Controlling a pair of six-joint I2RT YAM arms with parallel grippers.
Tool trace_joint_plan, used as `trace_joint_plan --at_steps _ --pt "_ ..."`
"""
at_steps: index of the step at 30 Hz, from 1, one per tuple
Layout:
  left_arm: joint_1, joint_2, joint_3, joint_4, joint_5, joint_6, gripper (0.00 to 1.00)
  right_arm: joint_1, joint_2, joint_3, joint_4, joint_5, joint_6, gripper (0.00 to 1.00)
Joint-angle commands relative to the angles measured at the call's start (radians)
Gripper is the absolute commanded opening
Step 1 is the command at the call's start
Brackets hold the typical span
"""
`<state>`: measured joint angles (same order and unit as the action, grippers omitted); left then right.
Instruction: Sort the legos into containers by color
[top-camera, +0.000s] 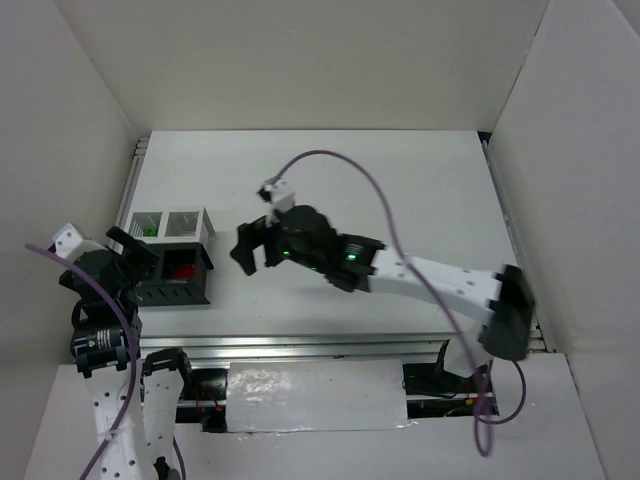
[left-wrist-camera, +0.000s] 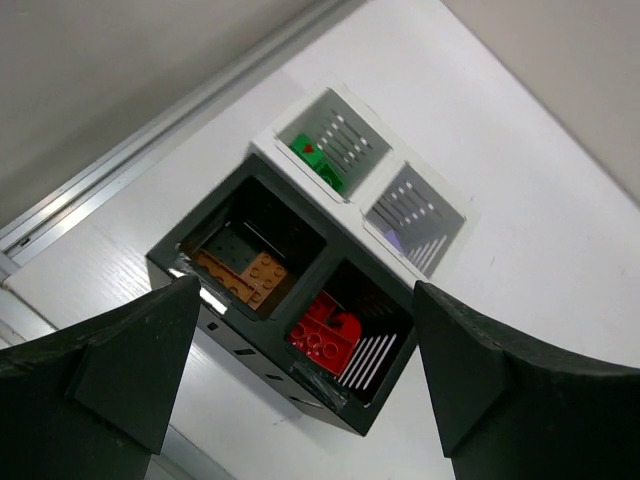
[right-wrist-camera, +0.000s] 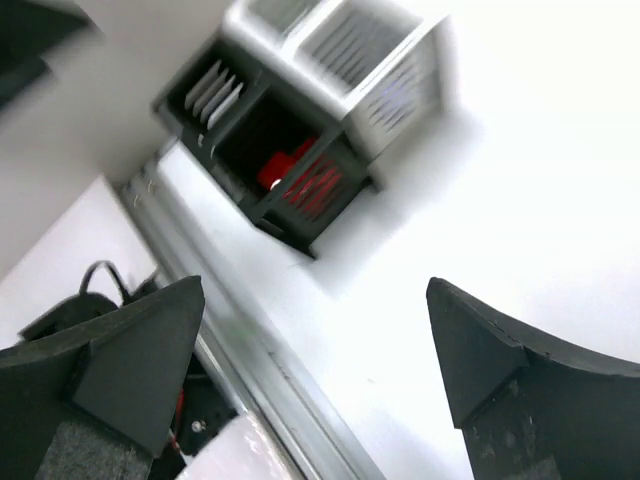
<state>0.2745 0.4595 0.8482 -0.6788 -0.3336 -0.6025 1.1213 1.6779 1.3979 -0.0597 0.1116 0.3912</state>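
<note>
The bin cluster is four square slotted plastic cells, two matte black and two white, walls touching, on the smooth white counter. Studded orange-brown bricks lie in one black cell, glossy red bricks in the other, and a green brick in a white cell. The left tool hangs above the cluster, jaws spread, empty. The right tool is beside the cluster, apart from it, jaws spread, empty.

Readable text: none in any view.
Containers: black and white walls show only slots; no label, brand or number can be read.
Legos: the stud tops are too small to tell any mark.
Table: plain white surface, no legible sign or lettering.
</note>
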Motion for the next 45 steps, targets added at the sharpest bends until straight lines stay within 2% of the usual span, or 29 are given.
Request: trace_joint_plan --at_steps 1,4,5,6,8,9,11,13,16,18,21,23,24,27,36,45 --pt "-0.032 0.060 0.009 0.090 0.126 0.095 1.00 0.000 -0.386 -0.095 -0.110 0.276 -0.071 1.00" --pt "-0.115 0.106 0.101 0.035 0.052 0.128 1.00 0.006 -0.622 -0.122 -0.340 0.454 -0.065 0.99" --pt "-0.180 0.131 0.171 0.018 0.021 0.142 1.00 0.012 -0.712 -0.114 -0.467 0.500 -0.055 1.00" --pt "-0.201 0.145 0.213 -0.026 -0.014 0.150 1.00 0.015 -0.749 -0.081 -0.532 0.587 -0.036 0.99" --pt "-0.218 0.186 0.366 -0.073 -0.001 0.208 0.99 0.020 -0.838 -0.037 -0.656 0.649 -0.014 1.00" --pt "-0.227 0.200 0.420 -0.106 -0.001 0.220 1.00 0.020 -0.863 0.008 -0.772 0.698 0.020 1.00" --pt "-0.267 0.211 0.536 -0.175 0.013 0.240 1.00 0.020 -0.926 0.055 -0.915 0.720 0.057 1.00" --pt "-0.282 0.187 0.593 -0.205 0.075 0.273 1.00 0.021 -0.966 0.108 -0.979 0.711 0.090 1.00" --pt "-0.314 0.145 0.627 -0.240 0.158 0.291 0.99 0.020 -1.029 0.168 -1.090 0.698 0.132 1.00" --pt "-0.316 0.079 0.643 -0.274 0.166 0.280 0.99 0.018 -1.067 0.202 -1.156 0.672 0.147 1.00" --pt "-0.350 -0.002 0.637 -0.341 0.115 0.238 1.00 0.018 -1.118 0.228 -1.221 0.645 0.161 1.00" --pt "-0.356 -0.047 0.571 -0.375 0.026 0.198 1.00 0.018 -1.155 0.239 -1.252 0.626 0.160 0.99" --pt "-0.356 -0.062 0.522 -0.372 0.021 0.205 0.99 0.015 -1.165 0.245 -1.258 0.626 0.158 1.00" --pt "-0.356 -0.114 0.506 -0.378 -0.010 0.176 1.00 0.012 -1.199 0.256 -1.279 0.611 0.158 1.00" --pt "-0.373 -0.108 0.552 -0.409 -0.136 0.152 1.00 0.011 -1.297 0.199 -1.247 0.620 0.167 1.00" --pt "-0.376 -0.116 0.526 -0.403 -0.147 0.153 0.99 0.008 -1.305 0.188 -1.250 0.617 0.184 1.00"
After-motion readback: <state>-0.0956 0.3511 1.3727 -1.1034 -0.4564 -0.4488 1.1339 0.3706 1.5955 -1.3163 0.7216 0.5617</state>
